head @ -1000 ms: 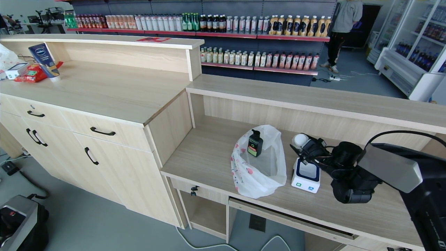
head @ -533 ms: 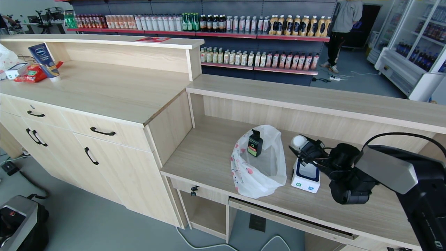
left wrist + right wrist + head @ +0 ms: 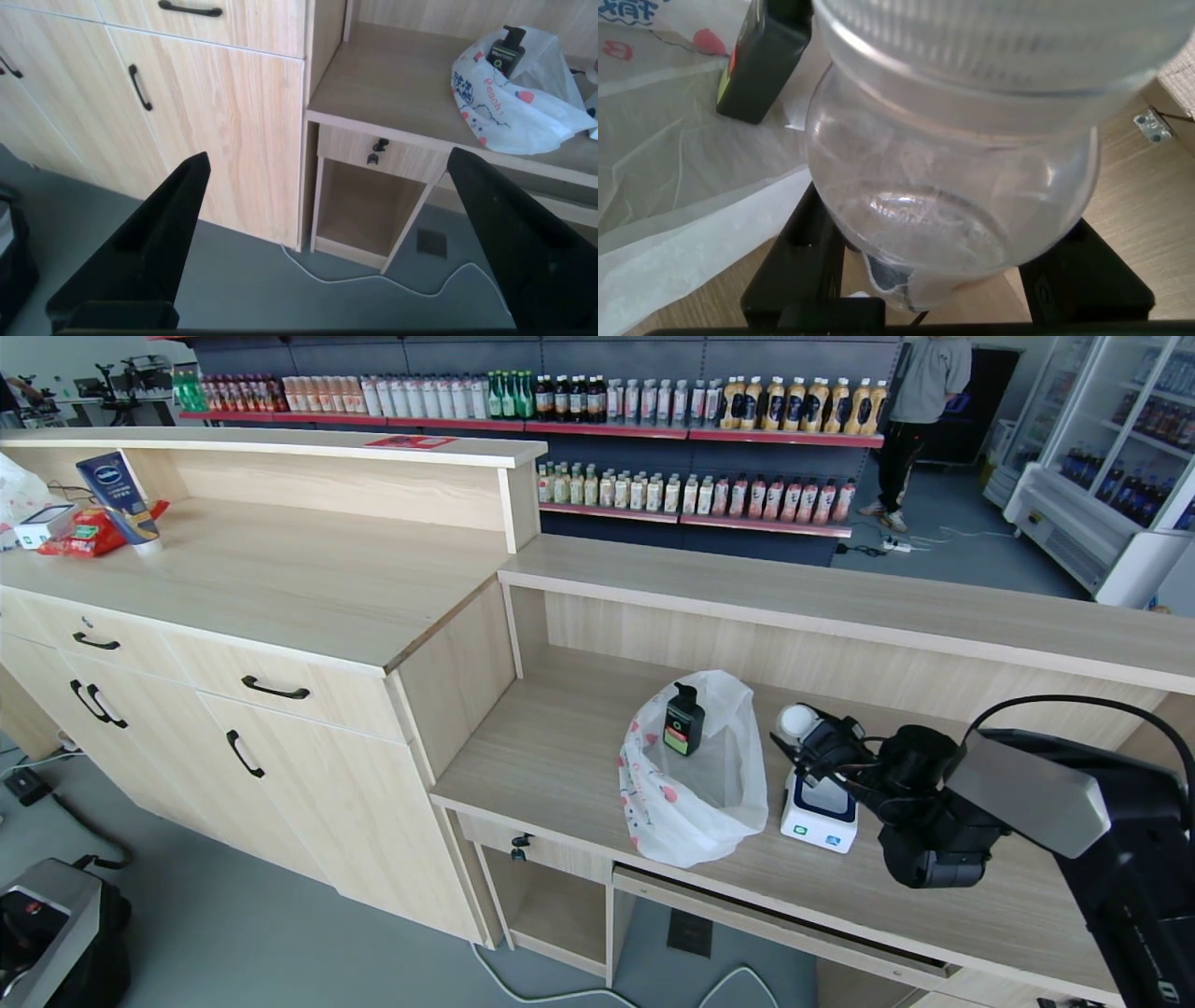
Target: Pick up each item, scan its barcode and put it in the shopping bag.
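On the lower bench we count one item done: a black pump bottle with a green and red label stands at the far side inside the white printed plastic shopping bag. We judge the second item to be at its scan step: a clear round plastic jar with a pale ribbed lid is gripped in the right tool, whose black fingers press on it from both sides, and it is held just above the white and blue box scanner, which sits just beside the bag. Bagging this jar is not yet done. Our right arm reaches across the bench from the right, wrist turned toward the bag. Our left tool hangs low by the cabinet front, over the grey floor, fingers spread wide and empty
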{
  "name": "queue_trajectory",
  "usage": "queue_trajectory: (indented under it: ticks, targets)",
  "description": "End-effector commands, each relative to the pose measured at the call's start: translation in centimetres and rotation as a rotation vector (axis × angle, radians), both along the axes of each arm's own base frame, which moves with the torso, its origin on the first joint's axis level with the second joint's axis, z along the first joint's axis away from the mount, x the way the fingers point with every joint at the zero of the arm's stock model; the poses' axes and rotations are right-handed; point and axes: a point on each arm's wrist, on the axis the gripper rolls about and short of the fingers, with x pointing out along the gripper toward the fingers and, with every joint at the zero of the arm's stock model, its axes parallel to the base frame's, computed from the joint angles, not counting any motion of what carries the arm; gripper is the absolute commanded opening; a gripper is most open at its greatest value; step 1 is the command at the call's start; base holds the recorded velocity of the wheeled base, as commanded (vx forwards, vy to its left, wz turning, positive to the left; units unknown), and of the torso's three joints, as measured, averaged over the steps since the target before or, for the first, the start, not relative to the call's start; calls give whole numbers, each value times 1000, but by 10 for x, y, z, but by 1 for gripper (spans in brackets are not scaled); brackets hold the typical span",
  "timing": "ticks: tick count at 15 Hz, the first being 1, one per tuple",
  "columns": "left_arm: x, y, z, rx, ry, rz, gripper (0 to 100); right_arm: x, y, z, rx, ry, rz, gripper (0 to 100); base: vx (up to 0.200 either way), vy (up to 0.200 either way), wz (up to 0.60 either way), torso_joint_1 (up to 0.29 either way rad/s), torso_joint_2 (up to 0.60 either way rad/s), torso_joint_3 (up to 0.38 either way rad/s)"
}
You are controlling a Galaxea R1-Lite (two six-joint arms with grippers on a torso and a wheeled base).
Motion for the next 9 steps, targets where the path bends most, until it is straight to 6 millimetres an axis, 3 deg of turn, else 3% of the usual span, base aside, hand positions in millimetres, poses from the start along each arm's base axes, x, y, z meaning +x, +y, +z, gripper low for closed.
queue_trajectory:
  ticks: [1, 9]
  targets:
    - [0, 0, 0, 0, 3, 0, 100, 0, 0, -3, 0, 3, 0, 0, 0, 0, 0, 0, 0, 0]
    - [0, 0, 0, 0, 3, 0, 100, 2, 0, -8, 1, 7, 2, 0, 0, 0, 0, 0, 0, 0]
